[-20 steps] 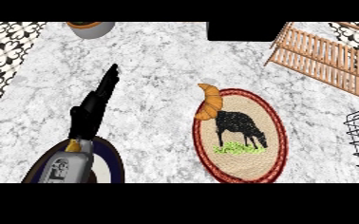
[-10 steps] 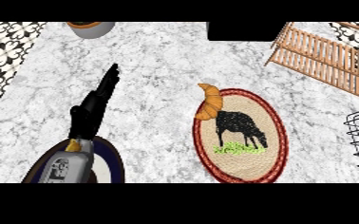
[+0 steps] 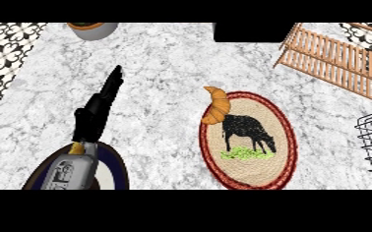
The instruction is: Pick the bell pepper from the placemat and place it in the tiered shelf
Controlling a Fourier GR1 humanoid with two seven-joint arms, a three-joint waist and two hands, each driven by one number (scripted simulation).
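Note:
An oval woven placemat (image 3: 280, 128) with a red rim and a black grazing animal printed on it lies right of centre on the marble counter. On its upper left rim rests an orange, crescent-shaped item (image 3: 216, 105); it looks like a croissant rather than a bell pepper. The wooden slatted tiered shelf (image 3: 327, 59) stands at the upper right. My left hand (image 3: 98, 108) is at the lower left, well left of the placemat, open with straight fingers pointing up the counter and holding nothing. No right hand shows.
A dark round plate (image 3: 116, 169) lies under my left forearm at the lower left. A grey pot (image 3: 93, 29) stands at the top left, a black block (image 3: 251, 32) at the top centre, and a dark wire basket (image 3: 364, 137) at the right edge.

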